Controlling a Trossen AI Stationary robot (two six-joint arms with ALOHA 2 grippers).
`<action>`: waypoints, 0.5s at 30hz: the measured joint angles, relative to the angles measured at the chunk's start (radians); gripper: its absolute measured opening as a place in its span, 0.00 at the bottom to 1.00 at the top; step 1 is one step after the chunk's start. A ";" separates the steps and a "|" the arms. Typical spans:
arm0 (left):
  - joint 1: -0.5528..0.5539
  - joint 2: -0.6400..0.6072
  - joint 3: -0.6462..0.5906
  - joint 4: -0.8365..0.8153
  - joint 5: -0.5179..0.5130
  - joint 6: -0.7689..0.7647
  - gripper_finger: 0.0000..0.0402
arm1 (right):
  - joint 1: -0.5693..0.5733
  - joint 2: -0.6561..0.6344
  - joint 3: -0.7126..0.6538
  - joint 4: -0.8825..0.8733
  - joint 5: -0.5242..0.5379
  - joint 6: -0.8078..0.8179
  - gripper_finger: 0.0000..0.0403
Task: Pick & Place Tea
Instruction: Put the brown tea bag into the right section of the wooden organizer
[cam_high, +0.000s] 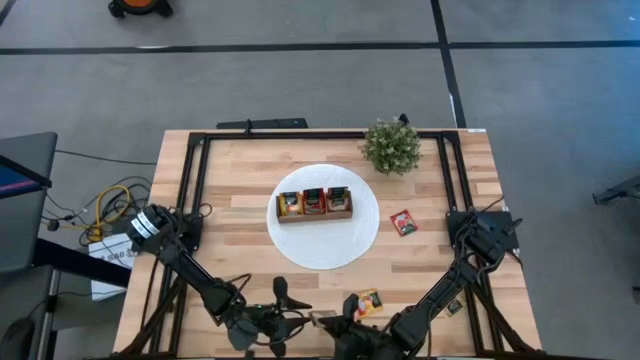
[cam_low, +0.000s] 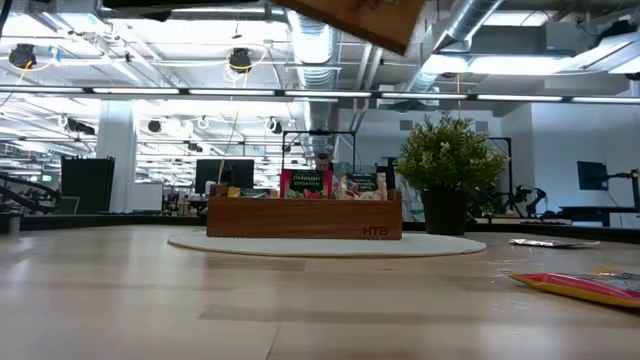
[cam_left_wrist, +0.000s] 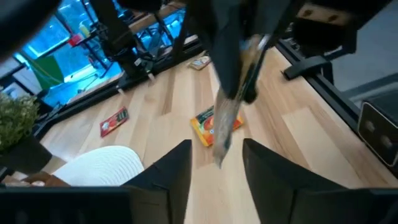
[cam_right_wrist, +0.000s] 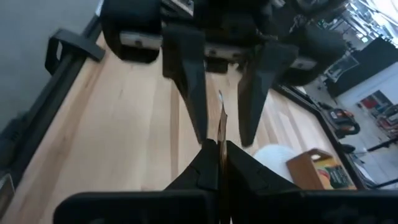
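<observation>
- Already standing filed in the three compartments of the wooden box (cam_high: 314, 214): several tea sachets (cam_high: 314, 200), upright, with the box sitting on the white disc (cam_high: 325, 250) mid-desk (cam_high: 250, 180).
- Pinching one thin held sachet (cam_right_wrist: 219, 115) edge-on between the pressed-together tips of the right pincer (cam_right_wrist: 219, 146), raised off the wood at the near edge of the desk.
- Facing it with the left pincer (cam_left_wrist: 217, 149) partly open, one finger on each side of the held sachet and touching neither face, as far as the wrist views show.
- Reading as a hand-over between the arms, caught midway. Impossible to tell whether the right arm is giving or receiving.
- Lying flat and waiting on the bare wood: a red sachet (cam_high: 403, 222) just beside the disc on the right arm's side, and a yellow-orange sachet (cam_high: 368, 302) near the front edge, close to both pincers.
- Showing one more small pale packet (cam_left_wrist: 200, 62) farther off in the left wrist view. Too small to say whether tea.
- Judging the job partly done: box stocked in every compartment, one sachet in the air, at least two loose ones left to collect.
- Remaining for the held one: settling into a single secure grip, carrying over to the disc, and slotting upright into a compartment without knocking the ones already in.
</observation>
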 joint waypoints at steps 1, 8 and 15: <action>0.003 0.000 0.000 0.002 -0.006 -0.005 0.32 | 0.000 0.000 0.000 0.016 0.000 -0.011 0.01; 0.011 0.000 0.000 0.014 -0.005 -0.022 0.13 | -0.002 0.000 0.000 0.056 -0.024 -0.029 0.02; 0.016 0.000 0.000 -0.034 0.002 -0.094 0.00 | -0.018 -0.007 0.005 -0.031 -0.043 0.128 0.05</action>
